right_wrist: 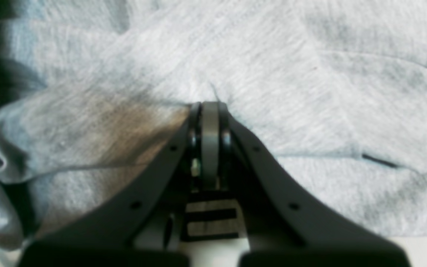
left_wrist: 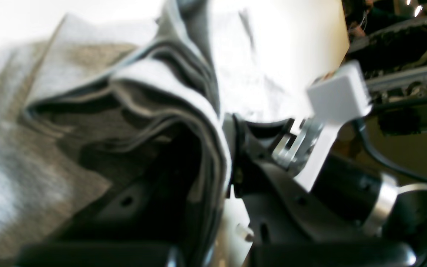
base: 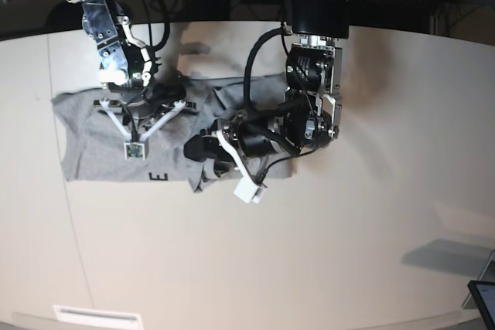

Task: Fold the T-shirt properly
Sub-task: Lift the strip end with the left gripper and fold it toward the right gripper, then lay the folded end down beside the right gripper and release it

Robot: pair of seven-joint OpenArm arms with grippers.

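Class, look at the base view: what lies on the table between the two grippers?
Only T-shirt cloth; the grey fabric runs unbroken from the right gripper to the left gripper in the base view.

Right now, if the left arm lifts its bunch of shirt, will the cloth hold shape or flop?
Probably flop: the T-shirt already lies wrinkled and bunched in soft layers at the left gripper. It likely drags too, since much of it still lies on the table.

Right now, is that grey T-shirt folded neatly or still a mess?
Partly folded, not neat. The T-shirt lies flat on one side, while its other edge is bunched in layers where the left gripper pinches it; the right gripper is shut above the flat side.
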